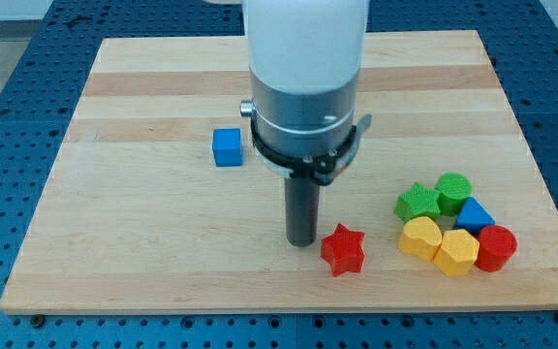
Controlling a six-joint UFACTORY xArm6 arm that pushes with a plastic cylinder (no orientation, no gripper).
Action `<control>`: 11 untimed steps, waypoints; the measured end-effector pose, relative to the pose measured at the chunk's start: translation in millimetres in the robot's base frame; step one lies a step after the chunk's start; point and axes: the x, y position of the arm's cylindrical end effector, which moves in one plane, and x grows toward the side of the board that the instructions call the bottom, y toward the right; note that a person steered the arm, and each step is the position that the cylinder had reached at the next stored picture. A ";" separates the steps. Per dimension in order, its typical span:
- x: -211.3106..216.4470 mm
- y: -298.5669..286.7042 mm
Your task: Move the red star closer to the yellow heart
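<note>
The red star (343, 249) lies on the wooden board (143, 242) near the view's bottom, right of centre. The yellow heart (419, 236) sits to its right, at the left edge of a cluster of blocks. My tip (302, 240) rests on the board just left of the red star, almost touching its left points. The rod rises from there into the arm's grey and white body (305, 87).
A blue cube (227, 147) sits alone left of the arm. The cluster at the right holds a green star (417, 201), a green cylinder (452, 190), a blue triangular block (474, 214), a yellow hexagon (456, 252) and a red cylinder (496, 246).
</note>
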 end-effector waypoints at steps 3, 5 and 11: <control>19.2 -15.9; 47.8 4.5; 32.3 45.5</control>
